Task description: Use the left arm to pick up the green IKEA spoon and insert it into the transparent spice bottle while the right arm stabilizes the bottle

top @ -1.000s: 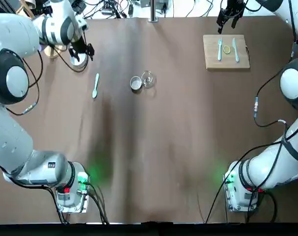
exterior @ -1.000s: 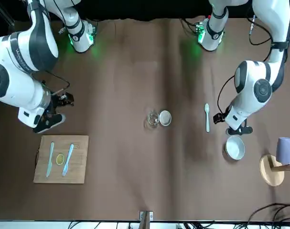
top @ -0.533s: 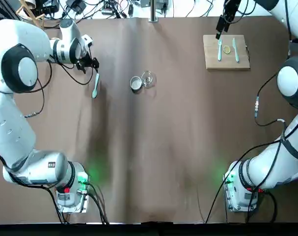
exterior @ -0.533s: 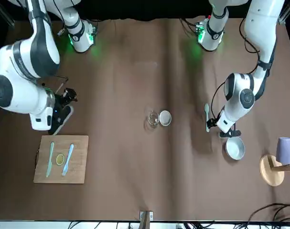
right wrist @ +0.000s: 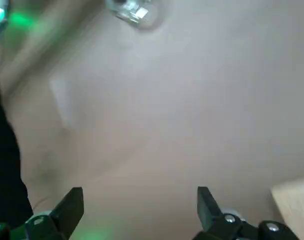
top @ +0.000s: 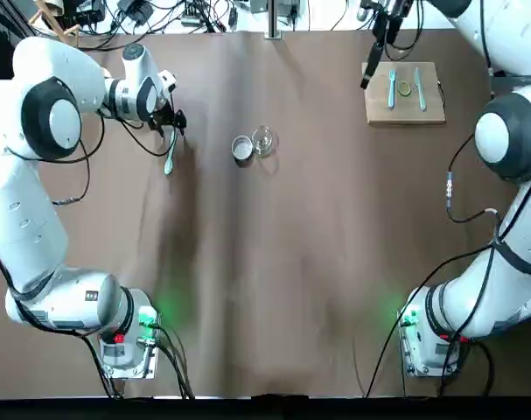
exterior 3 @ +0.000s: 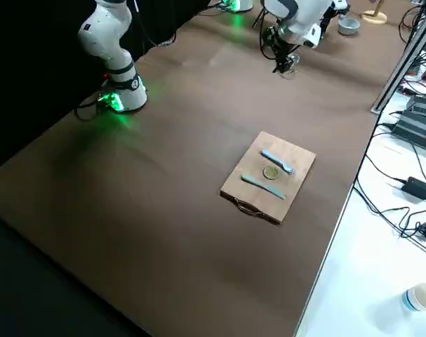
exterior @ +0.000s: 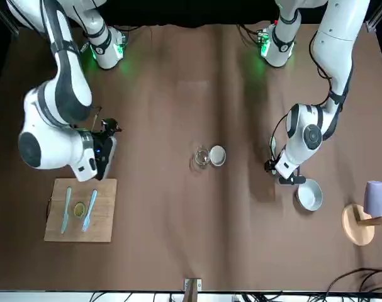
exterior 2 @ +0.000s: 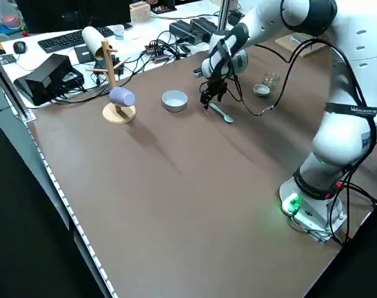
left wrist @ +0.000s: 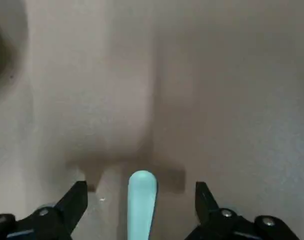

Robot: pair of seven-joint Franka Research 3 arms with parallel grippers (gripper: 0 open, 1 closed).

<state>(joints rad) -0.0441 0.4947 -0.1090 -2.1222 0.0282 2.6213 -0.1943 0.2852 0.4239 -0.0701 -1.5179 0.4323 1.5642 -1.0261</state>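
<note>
Left gripper (top: 174,120) is down at the handle end of the green IKEA spoon (top: 170,155), fingers spread wide; in the left wrist view the spoon's end (left wrist: 141,200) sits between the fingers (left wrist: 74,202), not touching either. Spoon lies flat on the brown table (top: 274,262), left of centre, nearer the far edge than the arm bases. White bowl (exterior: 309,194) is just beside the left gripper on its outer side, tight there. Mug stand (exterior: 360,221) sits further out, by the table's left edge.

Transparent spice bottle (top: 263,139) stands upright mid-table, touching or just beside the grey metal lid (top: 241,148). Open cloth all round the pair, well apart from the spoon.

Right gripper (top: 372,61) hangs high over the cloth near the wooden board (top: 403,103), fingers spread, nothing between them, well apart from the bottle. Board carries a blue fork (top: 391,87) and knife (top: 420,87). Wide bare cloth in front of both bases.
</note>
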